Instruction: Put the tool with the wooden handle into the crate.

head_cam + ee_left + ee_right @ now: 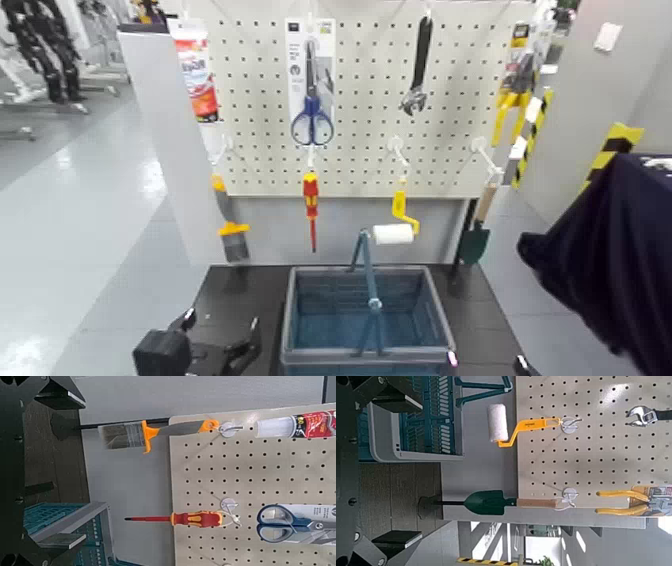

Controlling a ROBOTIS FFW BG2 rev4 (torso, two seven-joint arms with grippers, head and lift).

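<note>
A: Where was the small trowel with the pale wooden handle and dark green metal blade (475, 242)?

B: It hung from a white hook on the beige perforated board (370, 100), at the right of the head view.

A: And the blue-grey plastic crate with the blue hoop handle (368, 357)?

B: It stood at the lower centre, on the dark table (228, 290).

A: How were the grippers?

B: The left gripper (221, 322), lower left, and the right gripper (487, 362), at the bottom right of centre, were both wide open and held nothing.
</note>
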